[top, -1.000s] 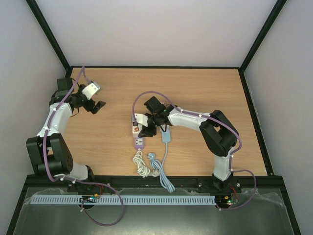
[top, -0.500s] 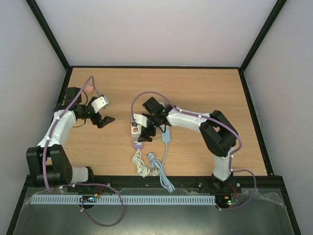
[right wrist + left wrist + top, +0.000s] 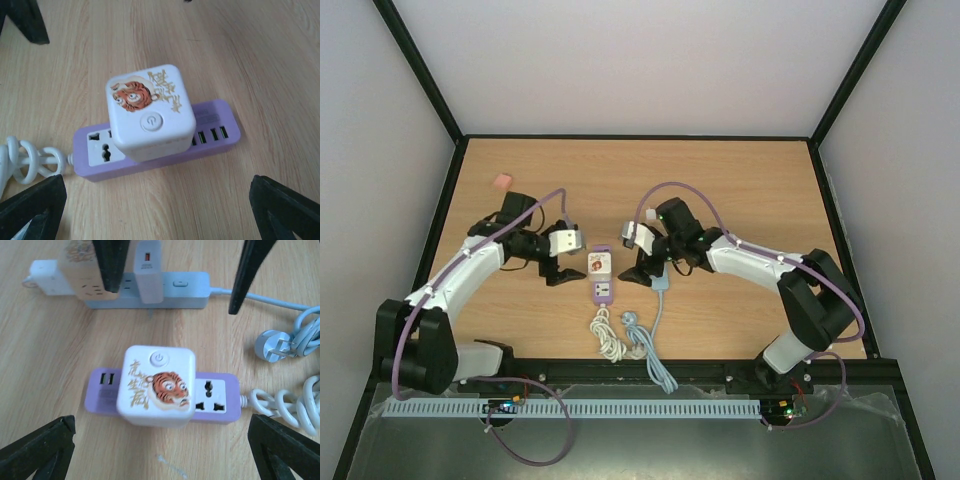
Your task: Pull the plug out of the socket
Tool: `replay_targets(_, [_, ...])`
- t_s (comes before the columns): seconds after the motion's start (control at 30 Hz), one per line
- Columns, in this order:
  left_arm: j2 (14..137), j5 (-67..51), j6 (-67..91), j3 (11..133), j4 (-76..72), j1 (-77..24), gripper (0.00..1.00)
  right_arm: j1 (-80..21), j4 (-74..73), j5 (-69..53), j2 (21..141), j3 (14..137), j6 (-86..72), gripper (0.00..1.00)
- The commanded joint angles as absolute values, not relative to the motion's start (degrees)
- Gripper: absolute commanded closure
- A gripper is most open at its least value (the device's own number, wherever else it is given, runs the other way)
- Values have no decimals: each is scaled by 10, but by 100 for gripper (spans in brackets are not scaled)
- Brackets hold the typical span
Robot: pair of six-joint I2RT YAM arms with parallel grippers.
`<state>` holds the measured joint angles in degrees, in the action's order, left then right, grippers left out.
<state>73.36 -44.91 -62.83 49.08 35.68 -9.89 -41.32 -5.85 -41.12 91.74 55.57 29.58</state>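
A white cube plug with a tiger face sits plugged into the purple socket strip at the table's middle front. My left gripper stands open just left of it, touching nothing. My right gripper stands open just right of it. In the left wrist view the plug and the socket strip lie ahead of my gripper, between its spread fingertips. The right wrist view shows the plug on the socket strip from the opposite side, ahead of my gripper.
A grey-blue power strip with a white charger lies beside the purple one, under my right gripper. Coiled white cable and a blue cable with a loose plug lie toward the front edge. A small pink block sits far left.
My left arm swung in from the far left to the purple strip. My right gripper opened, let go of the plug and drew back to the strip's right side.
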Motion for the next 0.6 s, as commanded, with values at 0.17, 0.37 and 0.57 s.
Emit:
replay_targets(0.17, [792, -388, -576, 490, 266, -189, 8, -387, 183, -448, 865, 430, 203, 2])
replay_targets(0.37, [838, -352, -570, 493, 240, -225, 12, -387, 249, -465, 881, 408, 178, 2])
replay_targets(0.57, [826, -336, -582, 466, 212, -229, 23, -391, 337, -468, 894, 373, 169, 2])
